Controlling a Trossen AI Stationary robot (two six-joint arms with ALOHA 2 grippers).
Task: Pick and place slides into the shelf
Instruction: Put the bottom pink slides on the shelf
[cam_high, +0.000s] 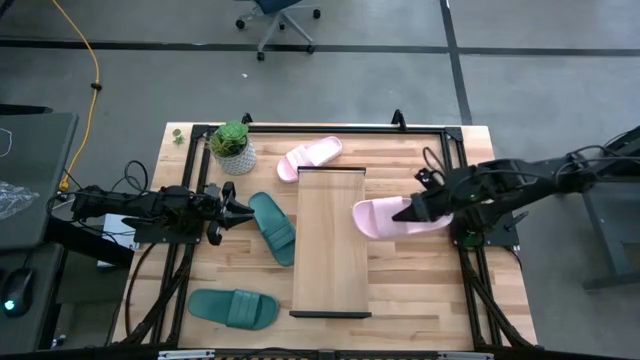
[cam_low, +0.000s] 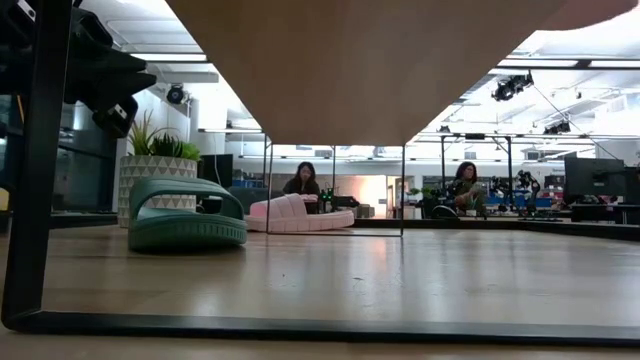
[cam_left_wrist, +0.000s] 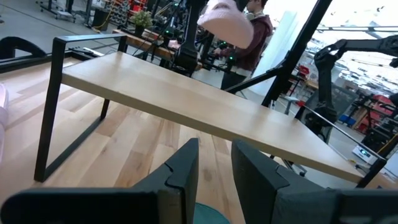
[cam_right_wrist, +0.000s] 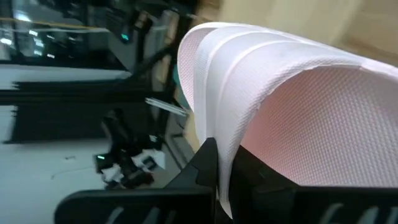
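My right gripper (cam_high: 418, 210) is shut on a pale pink slide (cam_high: 385, 217) held in the air over the right edge of the shelf (cam_high: 330, 265); it also shows in the left wrist view (cam_left_wrist: 227, 22). A second pink slide (cam_high: 310, 157) lies on the table beyond the shelf's far end. One teal slide (cam_high: 272, 228) lies left of the shelf, another (cam_high: 232, 308) near the front left. My left gripper (cam_high: 243, 212) is open, just left of and above the nearer teal slide (cam_left_wrist: 208, 214), touching nothing. My right gripper pinches the pink slide's ribbed strap at its edge (cam_right_wrist: 225, 146), one finger (cam_right_wrist: 202, 165) on the outer ribbed side and one (cam_right_wrist: 264, 180) on the textured inner side. The fingers come from the table's right. The slide hangs lifted clear above the shelf.
A potted plant (cam_high: 233, 147) stands at the far left of the table, close to my left arm. The shelf board stands raised on thin black legs (cam_left_wrist: 50, 106), with room beneath it. People sit in the room beyond the table (cam_low: 303, 180).
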